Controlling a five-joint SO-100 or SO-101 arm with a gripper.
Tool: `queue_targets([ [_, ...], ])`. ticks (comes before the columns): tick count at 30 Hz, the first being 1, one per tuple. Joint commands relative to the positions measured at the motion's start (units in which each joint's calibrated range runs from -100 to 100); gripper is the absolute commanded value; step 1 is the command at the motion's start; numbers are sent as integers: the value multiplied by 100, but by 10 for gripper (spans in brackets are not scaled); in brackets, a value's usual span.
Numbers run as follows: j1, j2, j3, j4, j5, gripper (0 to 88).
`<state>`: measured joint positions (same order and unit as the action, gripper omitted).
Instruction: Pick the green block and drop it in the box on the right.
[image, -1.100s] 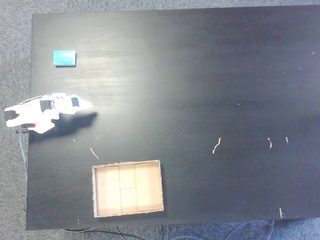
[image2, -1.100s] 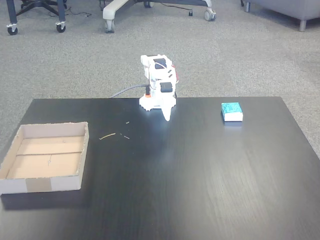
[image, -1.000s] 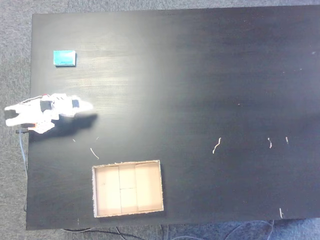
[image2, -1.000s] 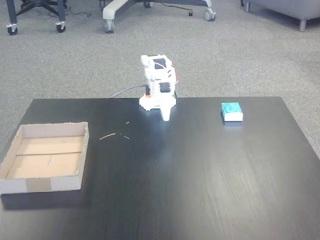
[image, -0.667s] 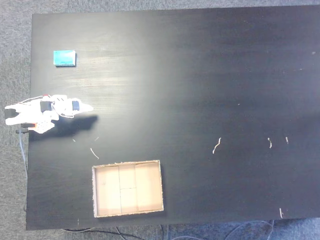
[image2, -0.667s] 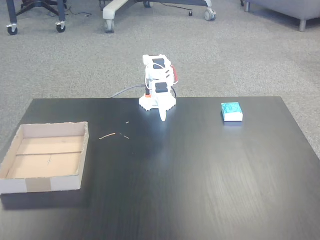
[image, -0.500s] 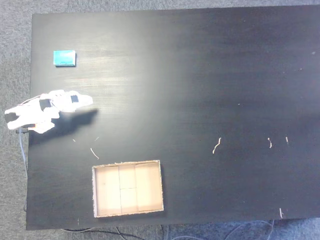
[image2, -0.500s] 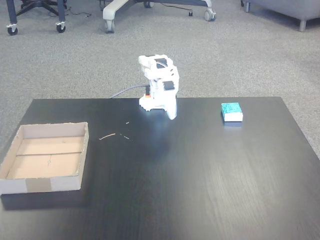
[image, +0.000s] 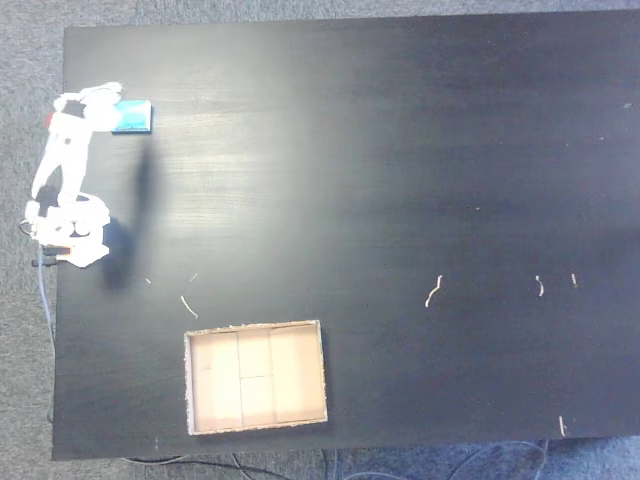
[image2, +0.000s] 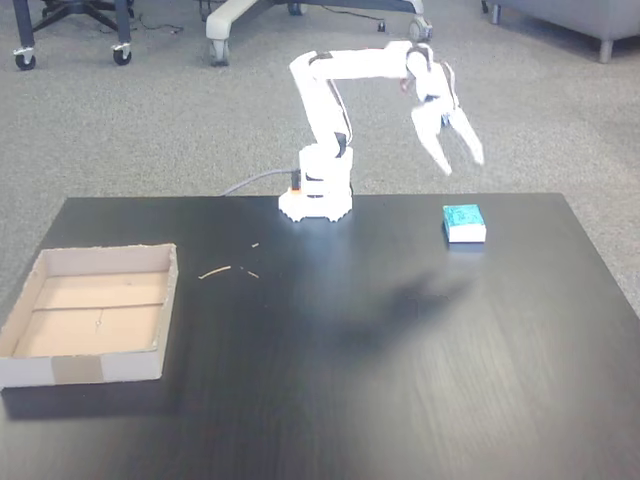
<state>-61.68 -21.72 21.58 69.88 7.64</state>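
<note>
The green block (image: 136, 117) is a small teal-cyan slab near the table's far left corner in a fixed view from above; in a fixed view from the front the green block (image2: 464, 222) lies at the right, near the back edge. My white arm stretches from its base (image2: 316, 195) towards it. The gripper (image2: 462, 164) hangs open in the air above the block, fingers spread, nothing between them. From above, the gripper (image: 108, 99) overlaps the block's left end. The box (image: 255, 377), a shallow tan cardboard tray, sits empty near the front edge; the box (image2: 90, 315) is at the left from the front.
The black table (image: 400, 150) carries a few pale scraps (image: 433, 291) and a thin sliver (image: 188, 306) near the box. A grey cable (image2: 250, 182) runs off behind the base. Chair legs on castors (image2: 310, 12) stand on the carpet beyond the table.
The arm has unfolded from its crouched pose by the base, risen and swung over to the green block. The gripper now shows spread fingers. Block and box have not moved.
</note>
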Motion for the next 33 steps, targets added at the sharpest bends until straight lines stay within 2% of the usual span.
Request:
queue_targets([
  [1,76,436,253,-150,205,364],
  [5,91,834,616,-158,386,416],
  [16,76,1952,888,-877,396,390],
  [20,68,2587,416,-902,464,340],
  [26,22,2943,226,-910,469,163],
  [30,198,2316,280,-720,464,129],
  [33,903,1207,-563,287,620,123],
])
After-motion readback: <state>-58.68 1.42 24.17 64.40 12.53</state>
